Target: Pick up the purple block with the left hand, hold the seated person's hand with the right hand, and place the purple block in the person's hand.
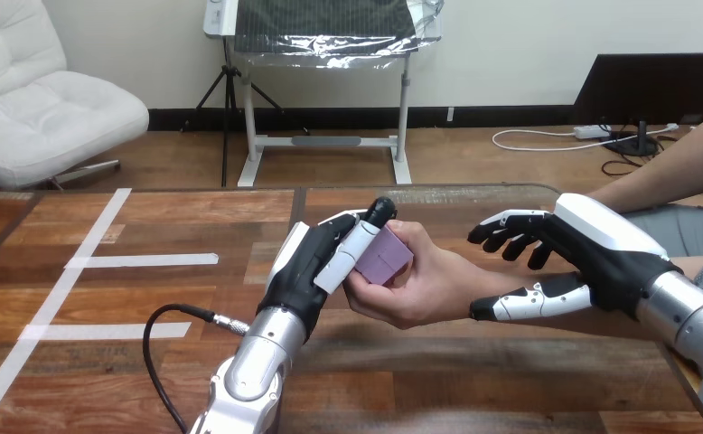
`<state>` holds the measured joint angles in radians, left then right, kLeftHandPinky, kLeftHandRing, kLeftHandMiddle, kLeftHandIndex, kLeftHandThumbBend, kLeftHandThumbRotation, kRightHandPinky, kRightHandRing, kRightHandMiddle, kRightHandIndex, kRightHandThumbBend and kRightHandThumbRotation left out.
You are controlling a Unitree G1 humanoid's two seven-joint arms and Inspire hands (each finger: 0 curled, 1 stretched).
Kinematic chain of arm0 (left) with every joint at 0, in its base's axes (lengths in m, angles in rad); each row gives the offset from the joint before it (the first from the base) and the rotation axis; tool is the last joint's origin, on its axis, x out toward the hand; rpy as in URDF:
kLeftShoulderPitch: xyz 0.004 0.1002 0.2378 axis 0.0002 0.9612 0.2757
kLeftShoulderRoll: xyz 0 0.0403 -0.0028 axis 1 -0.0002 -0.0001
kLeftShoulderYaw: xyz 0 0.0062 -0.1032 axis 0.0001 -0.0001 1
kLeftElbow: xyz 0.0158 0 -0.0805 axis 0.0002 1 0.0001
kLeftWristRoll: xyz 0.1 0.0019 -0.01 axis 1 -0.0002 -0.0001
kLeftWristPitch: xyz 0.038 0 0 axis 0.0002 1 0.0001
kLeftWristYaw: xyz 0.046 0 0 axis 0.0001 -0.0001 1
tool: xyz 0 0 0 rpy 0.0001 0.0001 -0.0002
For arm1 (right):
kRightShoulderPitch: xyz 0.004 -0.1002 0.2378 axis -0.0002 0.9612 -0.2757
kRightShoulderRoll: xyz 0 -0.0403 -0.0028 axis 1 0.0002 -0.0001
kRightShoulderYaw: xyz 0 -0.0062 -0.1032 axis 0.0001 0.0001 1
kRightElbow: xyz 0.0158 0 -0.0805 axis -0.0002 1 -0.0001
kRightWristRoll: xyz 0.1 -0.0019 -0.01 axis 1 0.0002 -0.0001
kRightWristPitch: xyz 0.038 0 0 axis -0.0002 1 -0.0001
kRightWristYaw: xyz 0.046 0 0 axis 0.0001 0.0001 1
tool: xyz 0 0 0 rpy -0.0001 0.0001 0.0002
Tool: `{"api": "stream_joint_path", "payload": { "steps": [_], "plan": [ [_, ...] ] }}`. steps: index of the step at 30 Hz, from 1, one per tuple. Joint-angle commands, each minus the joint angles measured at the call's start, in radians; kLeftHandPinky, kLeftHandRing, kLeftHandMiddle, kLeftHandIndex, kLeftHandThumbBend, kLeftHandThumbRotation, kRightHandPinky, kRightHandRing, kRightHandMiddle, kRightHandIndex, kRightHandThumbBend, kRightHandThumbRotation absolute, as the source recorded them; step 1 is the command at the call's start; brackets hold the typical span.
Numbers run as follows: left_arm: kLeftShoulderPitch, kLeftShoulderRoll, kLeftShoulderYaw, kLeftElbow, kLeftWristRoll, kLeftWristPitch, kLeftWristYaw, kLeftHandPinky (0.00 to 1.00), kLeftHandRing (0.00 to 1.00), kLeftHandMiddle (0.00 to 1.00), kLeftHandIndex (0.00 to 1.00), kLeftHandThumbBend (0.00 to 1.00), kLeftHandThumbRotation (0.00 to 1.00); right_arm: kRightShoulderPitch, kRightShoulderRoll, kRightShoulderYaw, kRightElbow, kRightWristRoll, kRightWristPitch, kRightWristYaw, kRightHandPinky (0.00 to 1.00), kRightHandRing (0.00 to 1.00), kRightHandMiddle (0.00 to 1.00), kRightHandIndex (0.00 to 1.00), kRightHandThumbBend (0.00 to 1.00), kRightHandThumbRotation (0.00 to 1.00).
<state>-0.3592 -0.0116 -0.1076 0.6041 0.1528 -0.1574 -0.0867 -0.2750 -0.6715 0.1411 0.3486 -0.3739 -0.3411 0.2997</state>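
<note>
Purple block (384,257) against person's hand (425,287).

Head camera: high, at near edge of counter (131,298), facing forward and down across it. Close range. Counter spans lower half of view, side to side; far edge crosses upper-middle. From bottom edge enters left arm (256,362); from lower right side, right arm (691,316). Near centre: purple block (384,256), person's hand (425,289).
</note>
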Motion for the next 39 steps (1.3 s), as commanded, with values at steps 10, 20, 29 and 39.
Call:
{"api": "stream_joint_path", "payload": {
  "steps": [10,20,29,39],
  "plan": [
    [0.014,-0.001,-0.010,-0.091,0.005,-0.045,0.017,0.77,0.82,0.80,0.75,0.91,1.00,0.045,0.032,-0.020,0.035,0.076,-0.020,0.003,0.63,0.78,0.82,0.85,0.87,0.73],
    [0.064,0.000,-0.016,-0.148,0.008,-0.068,0.032,0.87,0.88,0.84,0.80,0.83,1.00,0.061,0.062,-0.052,0.044,0.169,-0.046,-0.002,0.70,0.85,0.88,0.89,0.89,0.86],
    [0.117,-0.001,-0.012,-0.232,0.000,-0.073,0.042,0.87,0.87,0.86,0.81,0.78,1.00,0.081,0.106,-0.091,0.031,0.255,-0.088,-0.010,0.76,0.87,0.90,0.90,0.89,0.98],
    [0.191,-0.016,0.002,-0.380,-0.025,-0.036,0.060,0.89,0.90,0.87,0.83,0.83,1.00,0.099,0.172,-0.134,0.018,0.394,-0.148,0.023,0.84,0.90,0.90,0.90,0.92,1.00]
  ]
}}
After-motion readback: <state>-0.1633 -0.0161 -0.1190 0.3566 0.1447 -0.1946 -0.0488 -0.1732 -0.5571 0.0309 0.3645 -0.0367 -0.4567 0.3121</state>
